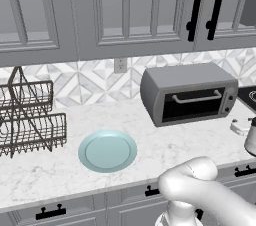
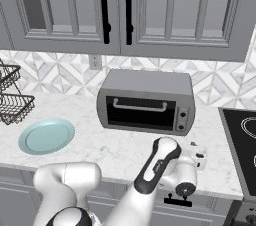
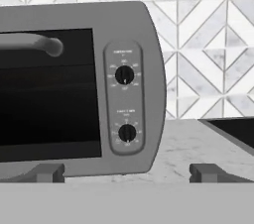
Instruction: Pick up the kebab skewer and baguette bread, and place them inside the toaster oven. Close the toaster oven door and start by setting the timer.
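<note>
With the toaster oven door [image 2: 143,113] shut and the plate [image 1: 107,150] bare, only the timer looks left — gripper [image 3: 126,172], fingers spread and holding nothing, faces the toaster oven [image 3: 82,86] knob panel, lower knob [image 3: 127,133] centred between them.

Toaster oven [image 1: 189,93] on counter [image 1: 150,142], right of plate [image 1: 107,151].

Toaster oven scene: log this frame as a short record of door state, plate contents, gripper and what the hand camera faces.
toaster oven: on the counter, against the backsplash
toaster oven door: shut
plate: pale blue, nothing on it
gripper: open, nothing between the fingertips, level with the oven's right panel
knobs: two on the right panel, facing the hand view
dish rack: left end of the counter
</note>
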